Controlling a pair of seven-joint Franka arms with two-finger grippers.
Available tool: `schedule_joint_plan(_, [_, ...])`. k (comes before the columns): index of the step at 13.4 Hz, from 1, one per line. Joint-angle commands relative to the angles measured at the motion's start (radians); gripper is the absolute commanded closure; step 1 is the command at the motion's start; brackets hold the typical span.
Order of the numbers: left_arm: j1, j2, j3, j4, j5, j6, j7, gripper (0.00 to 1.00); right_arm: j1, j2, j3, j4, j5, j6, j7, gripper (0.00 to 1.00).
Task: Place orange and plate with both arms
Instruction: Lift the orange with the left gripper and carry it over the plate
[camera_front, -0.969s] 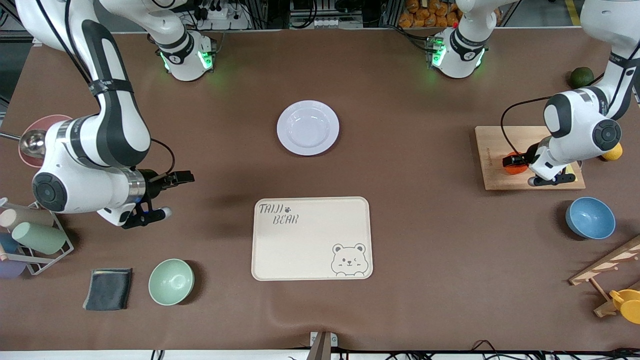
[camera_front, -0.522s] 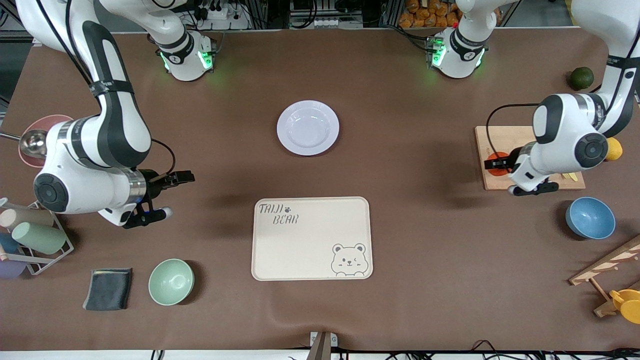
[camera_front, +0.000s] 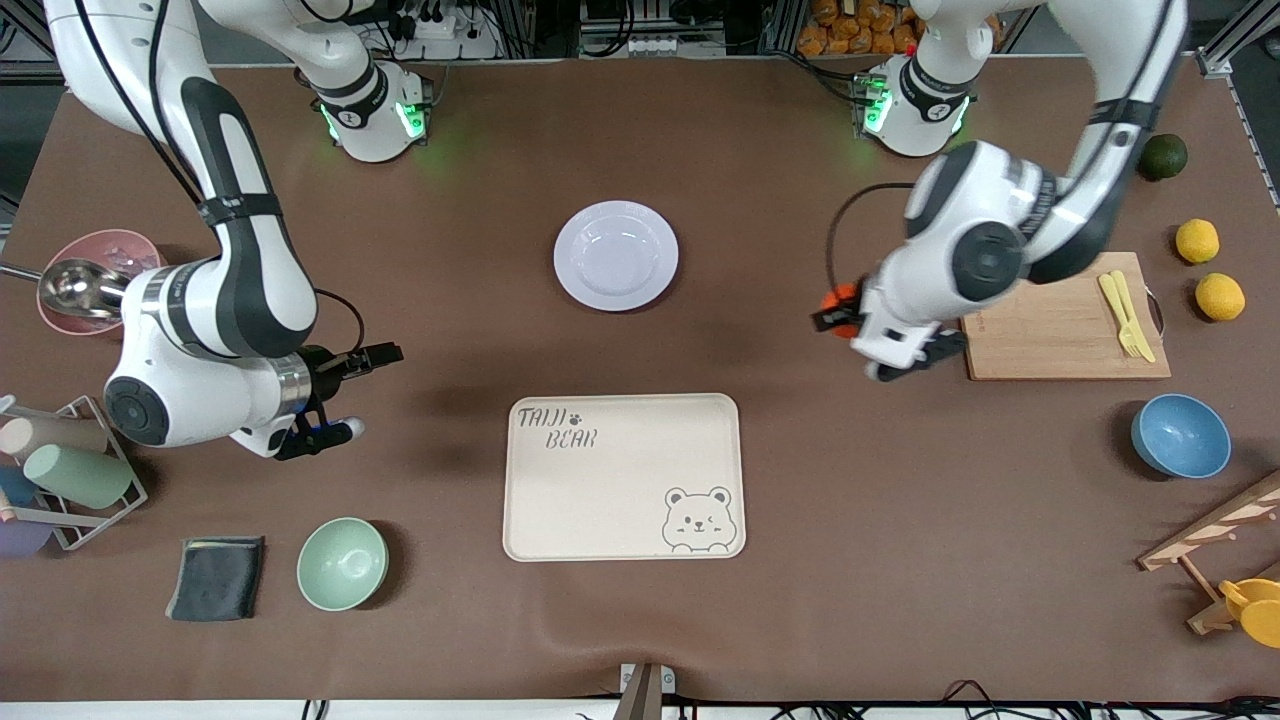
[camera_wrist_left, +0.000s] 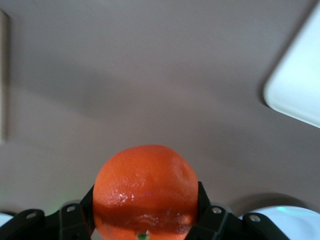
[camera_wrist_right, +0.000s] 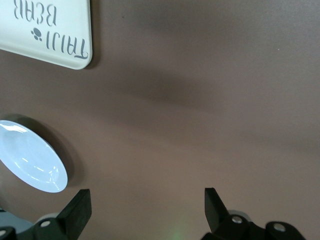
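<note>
Plate (camera_front: 616, 256) sits on the brown table (camera_front: 800, 480), farther from the front camera than the cream tray (camera_front: 624, 477). Right gripper (camera_front: 343, 392) hangs over the table toward the right arm's end, its fingers wide apart. Left gripper (camera_front: 850, 320) is over the table between plate and cutting board (camera_front: 1050, 325), its fingers clamped on the orange (camera_wrist_left: 146, 189).

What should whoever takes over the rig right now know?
Left end effector: shut on the orange, up in the air over bare table between the cutting board and the plate.
Right end effector: open, holding nothing, over bare table at the right arm's end.
Plate: on the table, farther from the front camera than the tray, untouched.
Done: orange picked up.
Left: set the orange down; pick up and place the plate.
</note>
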Motion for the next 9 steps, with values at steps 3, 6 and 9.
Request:
schedule_joint_plan(3, [-0.268, 0.185, 0.006, 0.159, -0.007, 0.040, -0.367, 0.70, -0.044, 0.024, 0.008, 0.031, 0.075, -0.012, -0.042, 0.00])
schedule_joint_plan(6, [-0.385, 0.252, 0.009, 0.159, 0.004, 0.189, -0.523, 0.70, -0.055, 0.032, 0.008, 0.009, 0.110, -0.023, -0.056, 0.00])
schedule_joint_plan(9, [-0.465, 0.317, 0.017, 0.159, 0.025, 0.300, -0.626, 0.70, -0.041, 0.037, 0.008, 0.005, 0.112, -0.063, -0.065, 0.00])
